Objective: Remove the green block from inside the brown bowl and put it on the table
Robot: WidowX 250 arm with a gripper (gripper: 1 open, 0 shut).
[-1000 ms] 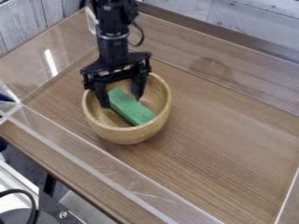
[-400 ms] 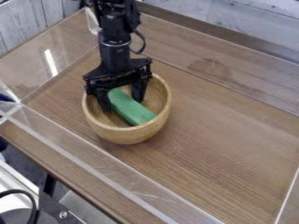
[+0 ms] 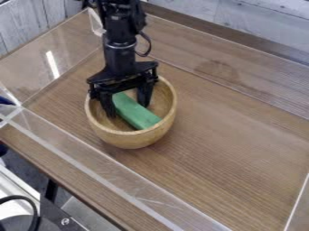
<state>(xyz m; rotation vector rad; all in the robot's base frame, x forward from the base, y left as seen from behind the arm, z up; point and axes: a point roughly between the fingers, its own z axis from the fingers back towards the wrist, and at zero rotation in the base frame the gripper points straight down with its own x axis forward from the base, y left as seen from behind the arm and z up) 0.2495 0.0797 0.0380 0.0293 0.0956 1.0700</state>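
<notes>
The brown bowl [image 3: 163, 122] sits left of centre on the table [image 3: 229, 153]. Inside it lies the green block [image 3: 137, 113], slanting from upper left to lower right. My gripper [image 3: 125, 94] points straight down into the bowl with its black fingers spread open, one on each side of the block's upper end. The fingertips reach below the rim; whether they touch the block I cannot tell. The block's upper end is partly hidden behind the fingers.
Clear acrylic walls [image 3: 72, 171] line the table's edges, close to the bowl on the left and front. Bare wood-grain tabletop stretches to the right of the bowl and in front of it.
The gripper has sunk slightly deeper into the bowl over the block since the earliest frame; it stays open. The block and bowl have not moved.
</notes>
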